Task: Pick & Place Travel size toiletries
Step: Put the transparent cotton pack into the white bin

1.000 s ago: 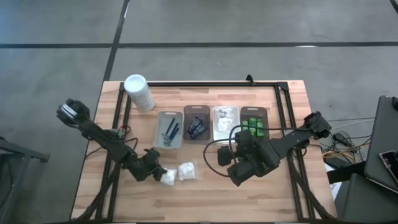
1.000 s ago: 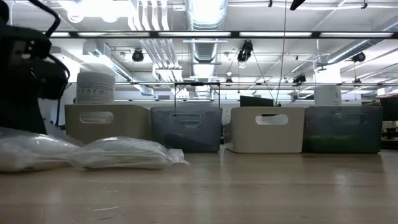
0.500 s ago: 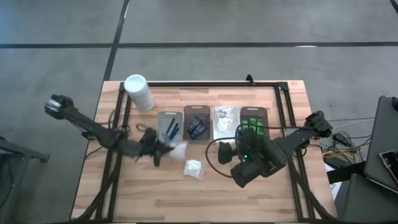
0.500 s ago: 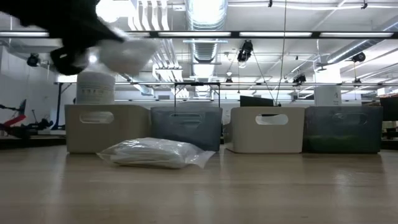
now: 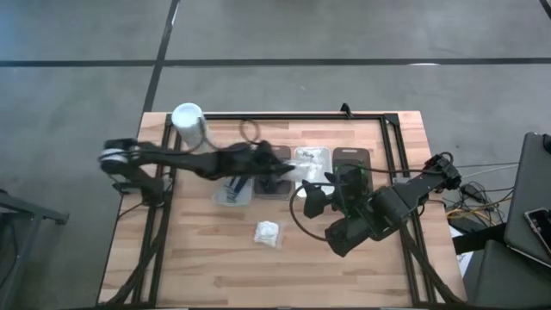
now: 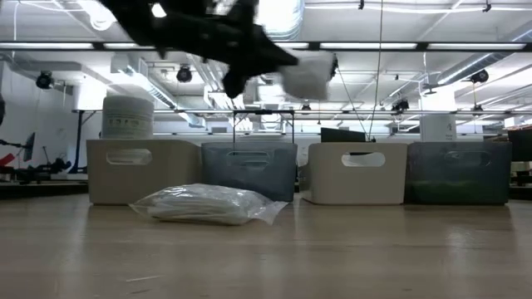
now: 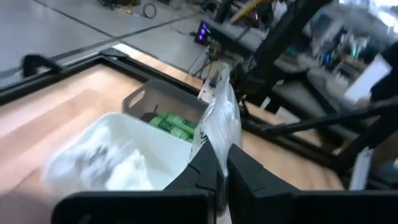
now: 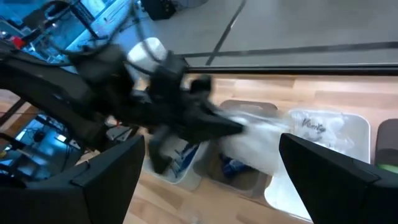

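My left gripper (image 5: 277, 167) reaches from the table's left over the row of trays and is shut on a white crinkly packet (image 6: 307, 73), which is high in the air. In the left wrist view the packet (image 7: 217, 115) stands past my fingertips above the white tray (image 7: 106, 158). A second white packet (image 5: 268, 233) lies flat on the wood nearer the near edge. Green bottles (image 5: 351, 175) fill the rightmost tray. My right gripper (image 8: 217, 186) hovers open near the table's middle right, facing the trays, and touches nothing. My left gripper pinches the white packet between its two fingers at one end (image 7: 214, 146). The fingers come nearly level from the table's left. The rest of the packet sticks out beyond the fingertips toward the right (image 6: 312, 75), lifted clear above the trays.
Four trays stand in a row at the table's middle: grey with blue razors (image 5: 234, 182), dark with black sachets (image 5: 274, 179), white with packets (image 5: 312, 162), dark with green bottles (image 5: 362, 153). A tall white container (image 5: 191, 126) stands far left. Bare wood lies along the near edge.
My left gripper, shut on one white packet at the near-left of the table a second ago, has lifted it clear and swung it up, toward the far edge and to the right, over the trays. The second packet has stayed lying on the wood.
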Robot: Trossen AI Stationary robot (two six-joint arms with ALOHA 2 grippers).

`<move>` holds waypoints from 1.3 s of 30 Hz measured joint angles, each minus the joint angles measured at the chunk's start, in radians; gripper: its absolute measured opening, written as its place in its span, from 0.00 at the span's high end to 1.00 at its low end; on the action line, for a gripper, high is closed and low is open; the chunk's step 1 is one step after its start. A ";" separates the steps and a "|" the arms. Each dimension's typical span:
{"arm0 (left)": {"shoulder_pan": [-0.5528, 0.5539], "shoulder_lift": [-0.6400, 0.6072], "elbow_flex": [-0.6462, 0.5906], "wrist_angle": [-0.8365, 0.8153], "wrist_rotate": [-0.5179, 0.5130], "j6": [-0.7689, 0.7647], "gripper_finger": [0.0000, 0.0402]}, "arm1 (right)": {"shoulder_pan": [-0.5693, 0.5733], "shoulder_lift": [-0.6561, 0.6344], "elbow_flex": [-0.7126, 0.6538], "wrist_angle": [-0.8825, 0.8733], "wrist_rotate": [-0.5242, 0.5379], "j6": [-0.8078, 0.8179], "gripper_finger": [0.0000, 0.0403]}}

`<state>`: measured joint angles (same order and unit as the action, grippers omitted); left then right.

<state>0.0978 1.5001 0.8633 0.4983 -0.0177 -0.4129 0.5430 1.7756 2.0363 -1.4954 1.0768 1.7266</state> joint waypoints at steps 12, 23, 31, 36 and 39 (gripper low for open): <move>0.020 0.378 0.314 -0.133 0.003 0.083 0.97 | 0.009 0.001 0.005 0.001 0.000 0.025 0.09; 0.038 0.506 0.434 -0.221 -0.037 0.077 0.82 | 0.011 0.002 0.005 -0.012 -0.004 0.028 0.09; 0.038 0.442 0.458 -0.456 -0.089 0.107 0.56 | 0.011 0.002 0.004 -0.017 -0.014 0.028 0.09; 0.012 0.292 0.451 -0.571 -0.059 0.256 0.47 | 0.011 0.002 0.004 -0.018 -0.036 0.025 0.09; -0.018 0.178 0.440 -0.674 0.056 0.383 0.46 | 0.011 0.002 0.004 -0.019 -0.045 0.024 0.09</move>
<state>0.0799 1.6784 1.3030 -0.1753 0.0385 -0.0299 0.5537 1.7779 2.0402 -1.5146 1.0314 1.7505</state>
